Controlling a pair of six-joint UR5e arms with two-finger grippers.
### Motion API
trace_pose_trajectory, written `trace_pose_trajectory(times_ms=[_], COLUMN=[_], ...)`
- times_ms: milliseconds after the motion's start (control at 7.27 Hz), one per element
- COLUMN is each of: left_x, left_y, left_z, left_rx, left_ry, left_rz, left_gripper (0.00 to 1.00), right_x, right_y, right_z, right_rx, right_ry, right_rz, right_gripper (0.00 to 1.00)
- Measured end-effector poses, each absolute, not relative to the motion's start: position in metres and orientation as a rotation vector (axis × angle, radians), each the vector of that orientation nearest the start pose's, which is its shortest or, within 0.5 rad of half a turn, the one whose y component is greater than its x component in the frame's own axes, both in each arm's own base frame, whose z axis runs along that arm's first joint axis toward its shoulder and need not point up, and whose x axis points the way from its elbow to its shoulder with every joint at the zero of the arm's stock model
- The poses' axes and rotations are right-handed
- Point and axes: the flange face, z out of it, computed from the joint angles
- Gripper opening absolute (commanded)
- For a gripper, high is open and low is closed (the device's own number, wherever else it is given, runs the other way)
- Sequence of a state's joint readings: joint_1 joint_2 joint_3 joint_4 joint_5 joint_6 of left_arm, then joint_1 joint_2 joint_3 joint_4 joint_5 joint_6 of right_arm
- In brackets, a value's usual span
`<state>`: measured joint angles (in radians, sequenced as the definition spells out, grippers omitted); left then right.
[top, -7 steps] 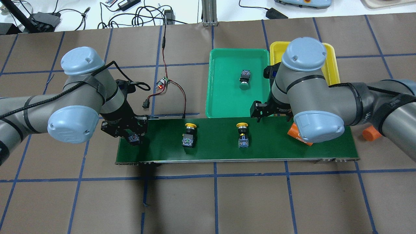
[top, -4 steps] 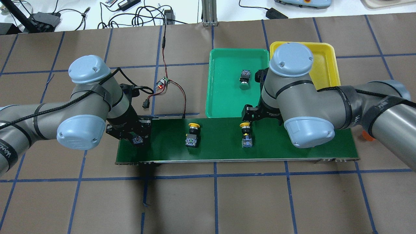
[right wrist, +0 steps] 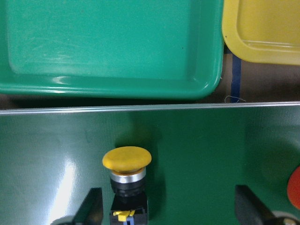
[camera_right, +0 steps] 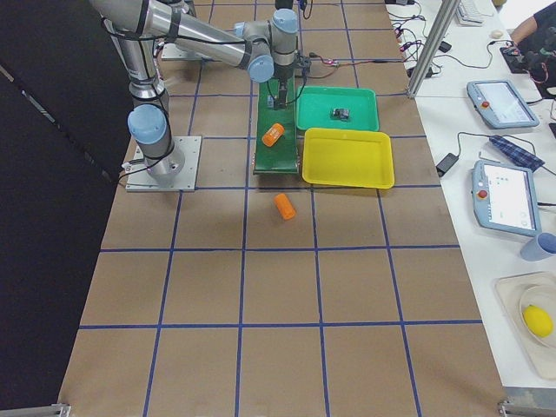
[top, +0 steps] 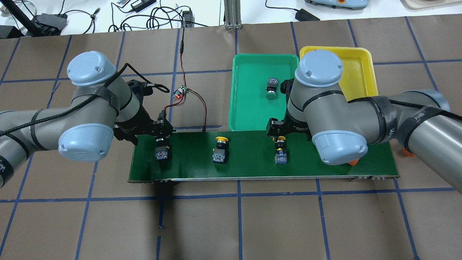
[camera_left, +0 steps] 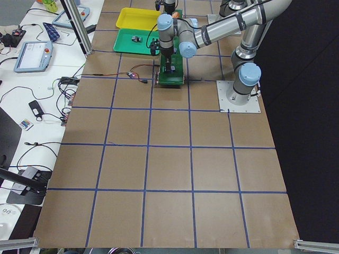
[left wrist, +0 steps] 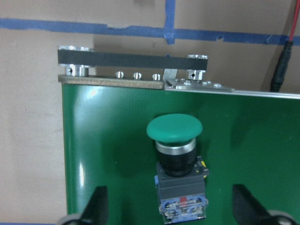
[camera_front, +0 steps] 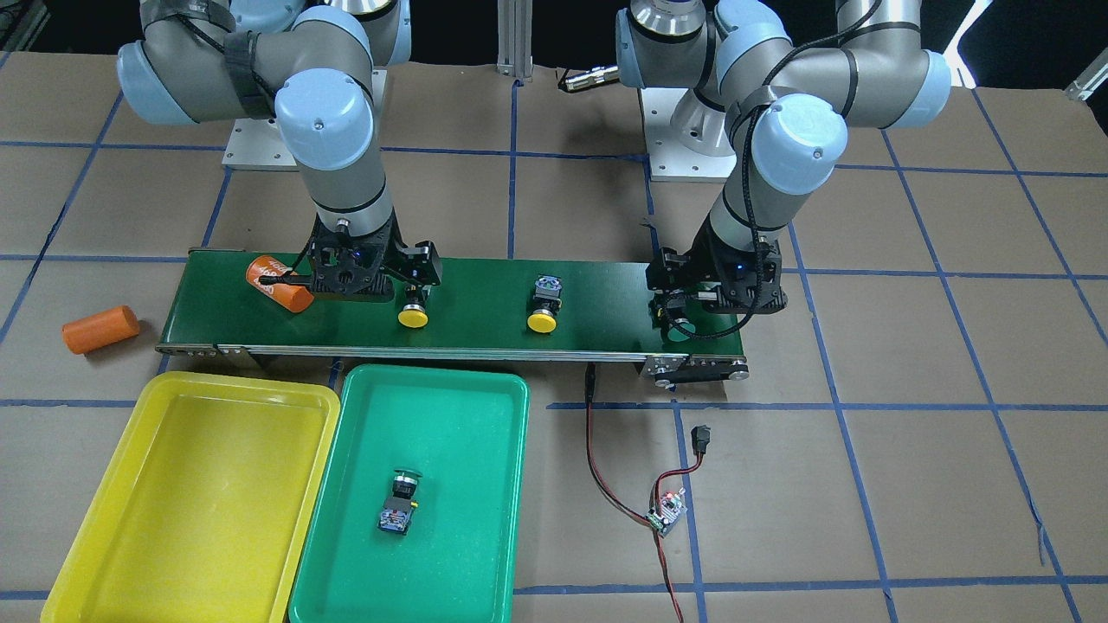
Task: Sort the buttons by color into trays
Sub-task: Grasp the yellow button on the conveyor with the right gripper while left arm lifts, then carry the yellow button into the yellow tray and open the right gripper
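A green button [left wrist: 174, 129] lies on the conveyor belt's end, between the open fingers [left wrist: 96, 206] of my left gripper [top: 160, 139], just released. It also shows in the front view [camera_front: 678, 327]. A yellow button [right wrist: 126, 159] lies on the belt between the spread fingers [right wrist: 91, 206] of my open right gripper [top: 279, 139]. A second yellow button [top: 220, 144] lies mid-belt. A second green button [top: 271, 90] lies in the teal-green tray [top: 249, 108]. The yellow tray [top: 361, 72] beside it holds nothing that I can see.
The dark-green conveyor belt [camera_front: 485, 294] runs across the table, with the trays along its far side. One orange cylinder [camera_front: 279, 281] lies on the belt by my right gripper, another [camera_front: 99, 329] on the paper. A small circuit board with wires [top: 180, 92] lies beyond the belt.
The buttons on the belt have shifted right in the overhead view. My right gripper moved left over the yellow button. My left gripper drew back and the green button's body now shows clear of it.
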<state>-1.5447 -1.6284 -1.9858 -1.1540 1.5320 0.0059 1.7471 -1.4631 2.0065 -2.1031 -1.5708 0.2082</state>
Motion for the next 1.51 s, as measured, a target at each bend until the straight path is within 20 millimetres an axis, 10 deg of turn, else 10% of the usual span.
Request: trace_pose_trajectory(times_ms=[413,688,826,1238,1514], left_x=[-0.124,-0.122,-0.119,-0.109,-0.109], left_y=[-0.521,-0.508,-0.502,-0.496,-0.496], left_z=[0.433,0.505,0.511,0.521,0.529], left_rx=[0.005,0.016,0.028,-0.005,-0.024], left_ry=[3.171,3.164,3.164,3.161,3.169], left_rz=[0.072,-0.03,-0.079,-0.152,0.055], left_gripper=[1.0,1.0,1.0,1.0,1.0], right_x=[0.216,0.215,0.215,0.214,0.213], right_y=[-0.453,-0.456,-0.457,-0.46,-0.461], right_z=[0.265,0.257,0.252,0.25,0.251], right_rx=[0.05,0.037,0.03,0.025,0.021], right_ry=[3.149,3.152,3.154,3.158,3.167], right_rz=[0.071,0.096,0.11,0.119,0.113], right_gripper=[1.0,0.86,0.5,0.05,0.0])
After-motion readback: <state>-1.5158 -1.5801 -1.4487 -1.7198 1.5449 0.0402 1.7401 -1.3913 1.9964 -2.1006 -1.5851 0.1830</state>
